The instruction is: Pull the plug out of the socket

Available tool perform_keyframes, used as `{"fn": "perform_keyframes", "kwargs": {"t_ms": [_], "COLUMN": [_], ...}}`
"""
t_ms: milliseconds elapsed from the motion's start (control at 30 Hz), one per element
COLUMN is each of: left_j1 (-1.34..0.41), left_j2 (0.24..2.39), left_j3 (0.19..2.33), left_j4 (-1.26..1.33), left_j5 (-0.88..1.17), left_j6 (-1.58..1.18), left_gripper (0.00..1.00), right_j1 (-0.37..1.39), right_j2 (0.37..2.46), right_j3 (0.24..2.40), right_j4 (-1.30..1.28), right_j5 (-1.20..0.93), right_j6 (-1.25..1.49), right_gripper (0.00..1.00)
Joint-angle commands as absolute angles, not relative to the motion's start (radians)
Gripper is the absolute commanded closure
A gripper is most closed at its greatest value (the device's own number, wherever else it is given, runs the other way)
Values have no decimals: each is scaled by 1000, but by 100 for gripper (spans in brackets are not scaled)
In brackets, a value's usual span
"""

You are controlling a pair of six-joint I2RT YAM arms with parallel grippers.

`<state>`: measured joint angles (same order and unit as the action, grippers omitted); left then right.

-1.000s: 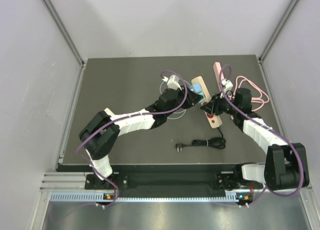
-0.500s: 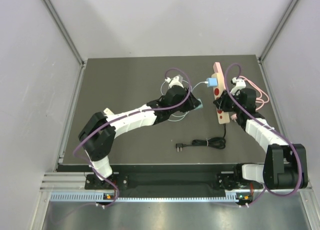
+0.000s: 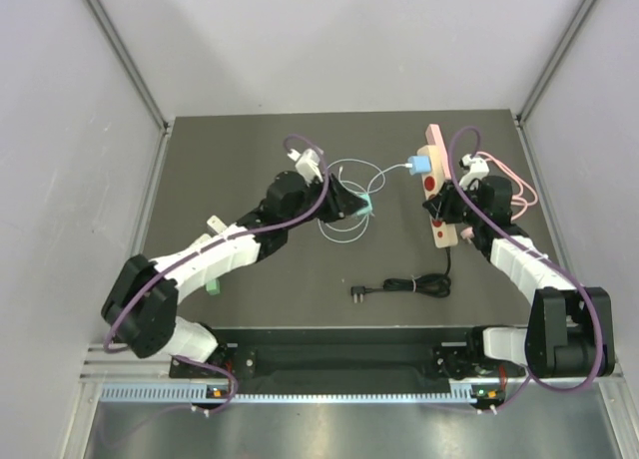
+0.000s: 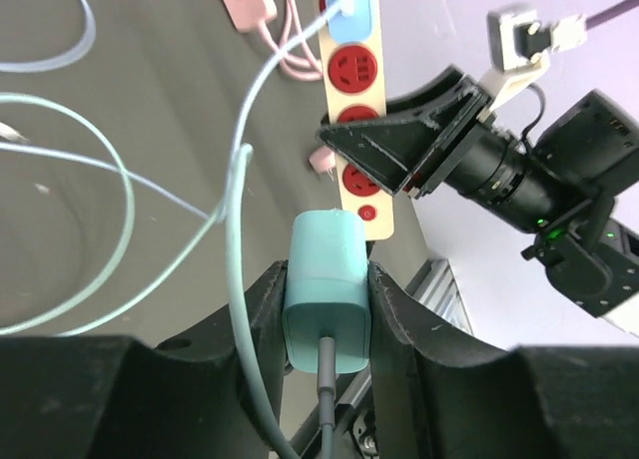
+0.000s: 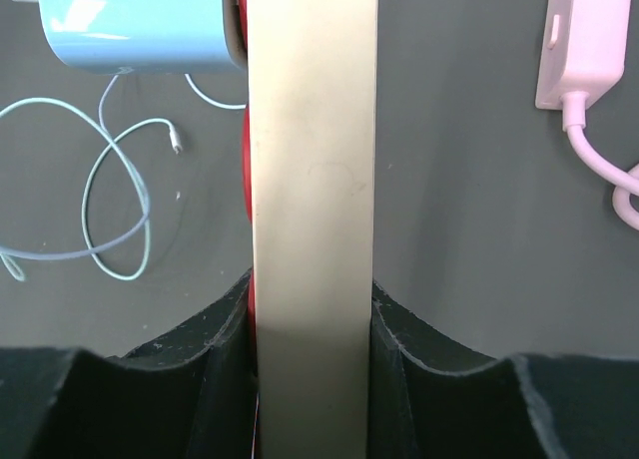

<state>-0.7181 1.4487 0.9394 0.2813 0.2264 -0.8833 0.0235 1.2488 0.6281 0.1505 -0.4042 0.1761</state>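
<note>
Top external: teal plug (image 3: 367,205) pulled leftward from socket (image 3: 445,229).

Teal plug (image 4: 324,289), cream strip (image 5: 312,180) with red sockets (image 4: 351,68), blue charger (image 5: 135,25), dark-grey table (image 3: 300,289).

1. A robot test cell in a lab: plain pale grey wall panels (image 3: 60,229) framed by slim metal corner posts (image 3: 122,50).
2. A matte dark grey tabletop (image 3: 230,160) ends at a slotted aluminium mounting rail (image 3: 339,391).

Both sets of jaws clamped.
</note>
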Motion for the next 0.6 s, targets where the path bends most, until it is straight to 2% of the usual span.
{"fn": "perform_keyframes", "kwargs": {"t_ms": [0, 267, 567], "left_j1": [-645, -477, -296], "left_j2": [1333, 1149, 1092], "left_j3": [888, 879, 1199], "left_j4": [351, 250, 109], "left_j5": [311, 417, 466], "left_j6": [-844, -787, -730], "left_gripper": [100, 100, 100], "right_j1": [12, 11, 11], "right_j2": [1229, 1236, 1247], "right_j3": [650, 649, 655], "right_j4": [278, 278, 270], "right_j5": [-446, -427, -373], "right_j6": [161, 158, 167], "right_gripper": [100, 100, 100]}}
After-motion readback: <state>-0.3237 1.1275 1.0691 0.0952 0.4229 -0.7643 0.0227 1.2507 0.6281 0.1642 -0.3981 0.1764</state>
